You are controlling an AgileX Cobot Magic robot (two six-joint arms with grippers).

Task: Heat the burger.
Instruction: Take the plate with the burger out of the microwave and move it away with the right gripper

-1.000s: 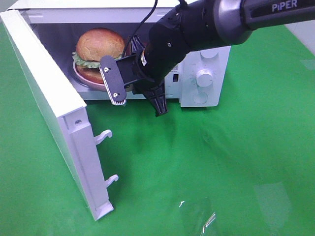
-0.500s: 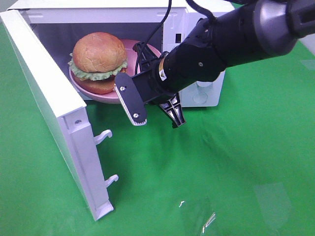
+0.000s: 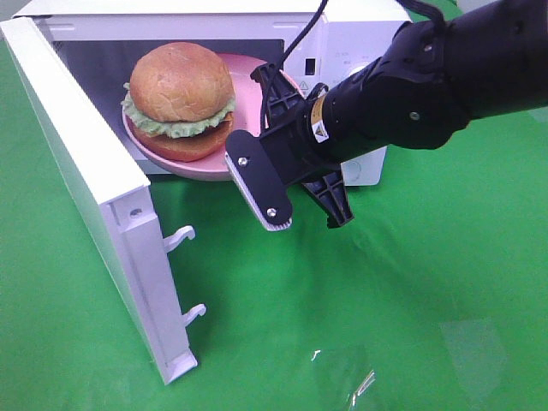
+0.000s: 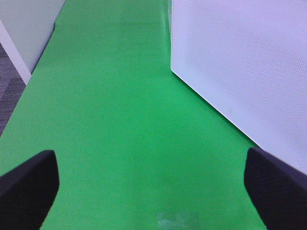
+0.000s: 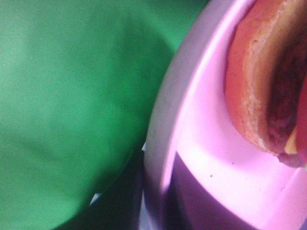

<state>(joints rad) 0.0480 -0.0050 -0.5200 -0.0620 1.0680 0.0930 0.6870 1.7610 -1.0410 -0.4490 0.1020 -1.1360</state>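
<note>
- Nearest you, lower left of the high view: the microwave door (image 3: 86, 188) stands swung open over the green cloth (image 3: 411, 308).
- Centre frame: your right gripper (image 3: 276, 120) is clamped on the rim of the pink plate (image 3: 205, 164); a small yellow warning label on the arm's wrist is too small to read.
- The plate sits tilted at the mouth of the microwave (image 3: 360, 26), upper left.
- The burger (image 3: 180, 101) rests on that plate.
- Control panel print beside the cavity is illegible.
- Your left gripper (image 4: 153, 191) has its fingers (image 4: 29, 184) spread wide apart, over bare cloth.
</note>
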